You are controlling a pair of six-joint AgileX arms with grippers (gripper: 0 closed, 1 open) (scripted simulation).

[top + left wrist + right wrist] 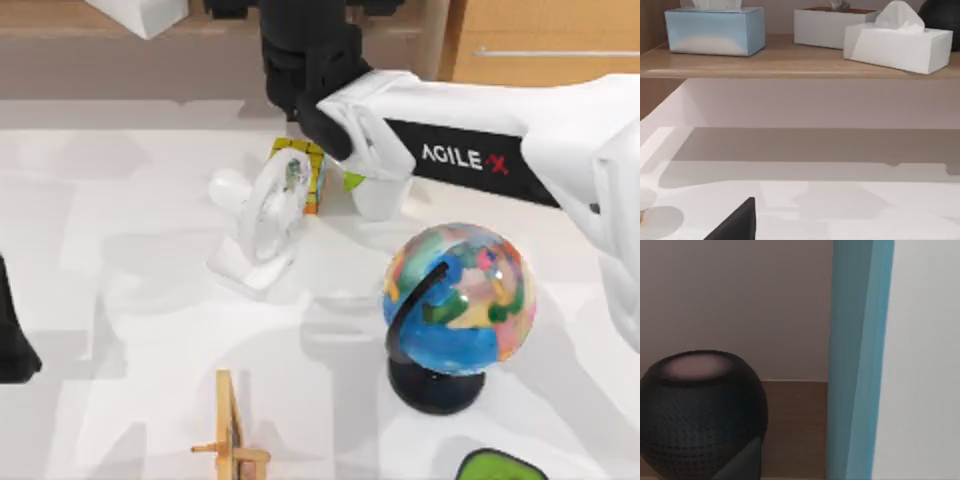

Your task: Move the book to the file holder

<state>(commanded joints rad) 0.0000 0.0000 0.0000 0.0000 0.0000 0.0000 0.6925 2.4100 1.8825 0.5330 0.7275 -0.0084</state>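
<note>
Right wrist view: the book (860, 360) is seen upright and very close to the camera, as a tall light-blue band with a white surface beside it; whether that surface is the page edge cannot be told. A dark, rounded smart speaker (700, 412) with a mesh body stands on the wooden shelf (795, 430) just beside the book. One dark fingertip (742, 462) of the right gripper is seen at the frame's edge (whether the jaws are closed on the book cannot be told).

Top view: the right arm (470, 150) is stretched from the right side toward the far middle of the table (120, 300), its dark wrist over the far edge. Beneath it lie a colour-cube puzzle (300, 170), a small white desk fan (265, 220) and a white cup (380, 195). A globe (458, 300) stands nearer on a black base. A wooden easel (232, 430) and a green-and-black object (500, 467) are at the near edge. The left arm (12, 340) is parked at the left edge.

Left wrist view: a blue tissue box (715, 30) and two white tissue boxes (897, 42) are shown on the shelf.
</note>
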